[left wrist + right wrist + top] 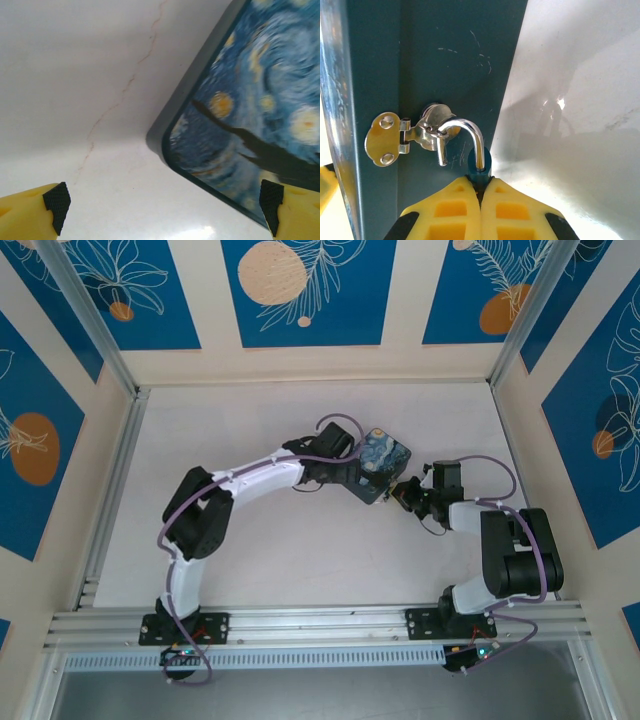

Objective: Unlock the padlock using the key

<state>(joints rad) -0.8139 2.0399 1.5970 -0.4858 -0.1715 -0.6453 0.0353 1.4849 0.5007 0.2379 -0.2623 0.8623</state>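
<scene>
Two pincers are gathered at a square tin (388,453) printed with a swirling blue night-sky painting dotted with yellow stars. The right pincer (481,186) is pressed shut on the bluish body of the padlock (480,161), its yellow fingers (452,210) meeting just beneath it. The thin shackle (470,131) is hooked through a silvery hasp (395,137) on the tin's dark side wall; its short leg ends free, apart from the body. The left pincer (165,210) is held wide apart. One black pad (272,205) is seen over the painted lid near a rounded corner, the other over the white desk (100,75). Whether the lid is touched cannot be told.
</scene>
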